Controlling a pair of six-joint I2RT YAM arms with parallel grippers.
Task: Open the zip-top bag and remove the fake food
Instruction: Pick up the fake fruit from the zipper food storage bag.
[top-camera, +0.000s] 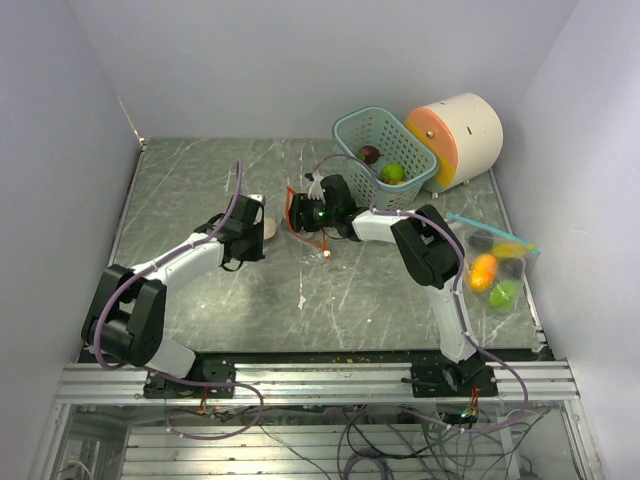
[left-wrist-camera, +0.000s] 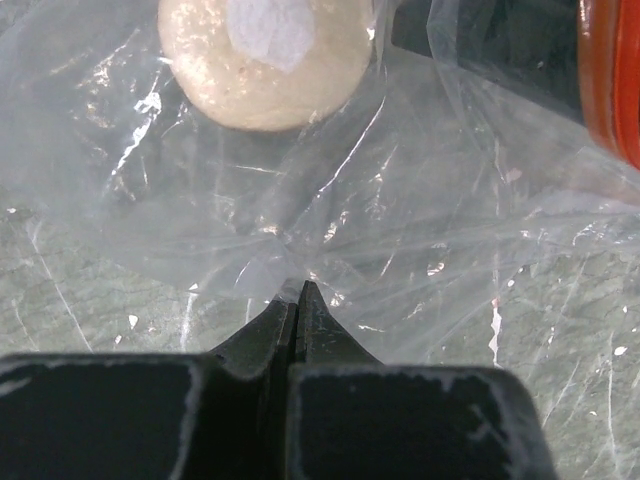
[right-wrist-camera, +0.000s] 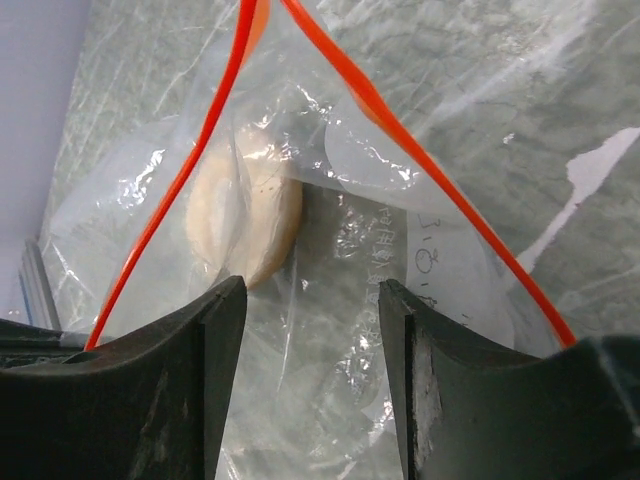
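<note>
A clear zip-top bag (top-camera: 291, 208) with an orange zip lies mid-table between the two grippers. One whitish round fake food (top-camera: 270, 231) is inside it. My left gripper (top-camera: 254, 236) is shut on the bag's plastic film; in the left wrist view its tips (left-wrist-camera: 298, 287) pinch the film (left-wrist-camera: 400, 230) just below the whitish food (left-wrist-camera: 265, 60). My right gripper (top-camera: 300, 214) is open at the bag's mouth. In the right wrist view the gripper (right-wrist-camera: 312, 295) stands between the spread orange zip edges (right-wrist-camera: 440, 180), with the whitish food (right-wrist-camera: 245, 225) just beyond the left fingertip.
A teal basket (top-camera: 350, 128) at the back holds a brown and a green toy fruit. A big cream cylinder with an orange face (top-camera: 465, 135) stands beside it. A second zip-top bag (top-camera: 497, 268) with orange, yellow and green toy food lies at the right edge.
</note>
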